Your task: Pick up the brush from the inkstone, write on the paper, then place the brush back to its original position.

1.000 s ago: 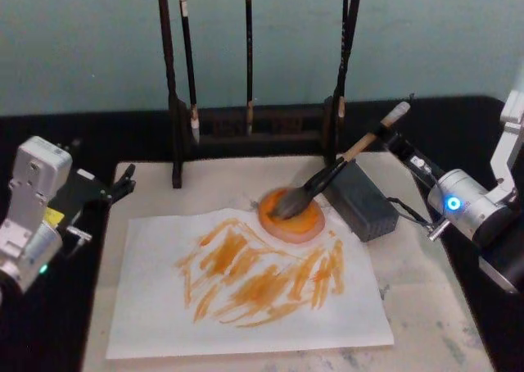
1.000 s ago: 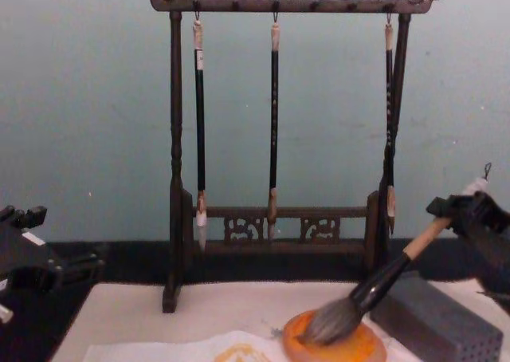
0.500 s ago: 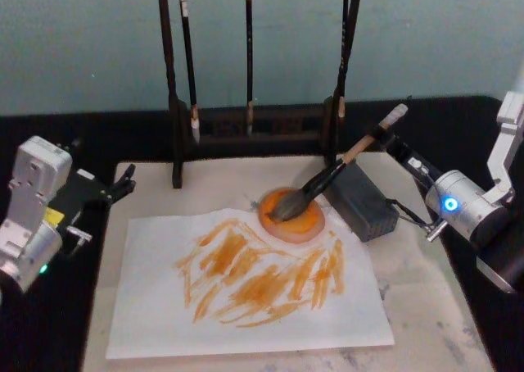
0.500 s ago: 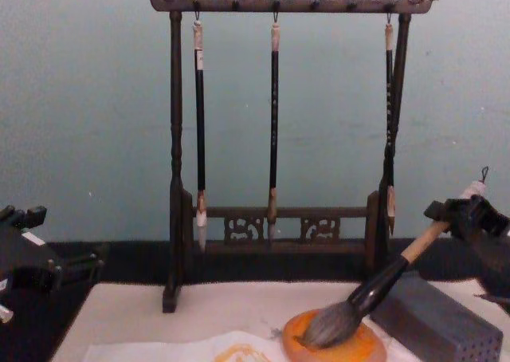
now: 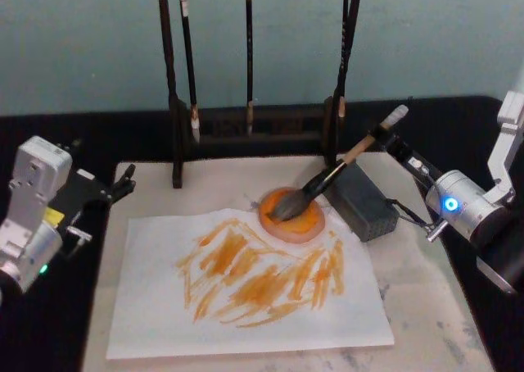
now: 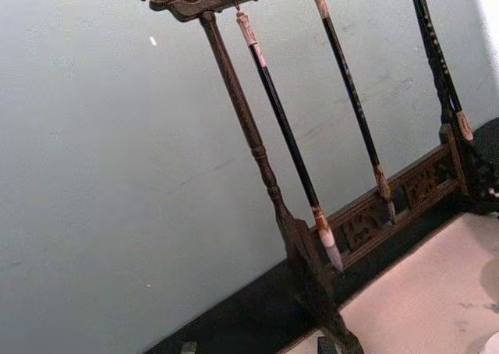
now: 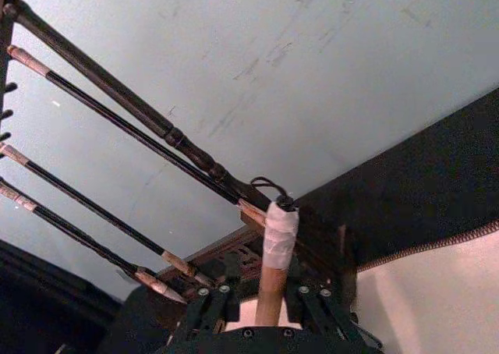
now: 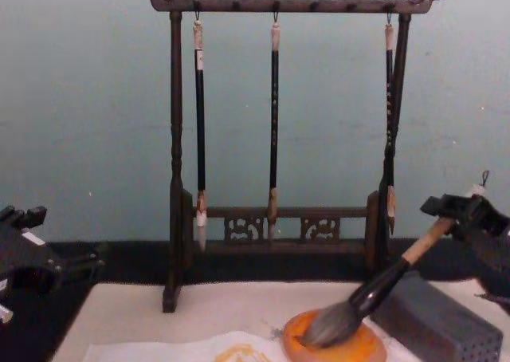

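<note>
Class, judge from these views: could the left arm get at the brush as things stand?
Probably yes, lower on the handle: only the flat paper lies between the left gripper and the brush. The right gripper sits at its white end.

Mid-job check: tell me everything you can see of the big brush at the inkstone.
The brush is large, with bushy grey bristles, a black ferrule, a tan wood-like handle and a white-wrapped end with a small dark loop. It lies tilted, bristles down on the orange inkstone. The handle rises toward the robot's right and passes just over the grey block's corner; whether it touches the block is unclear. The right hand sits around the handle close to the white end.
</note>
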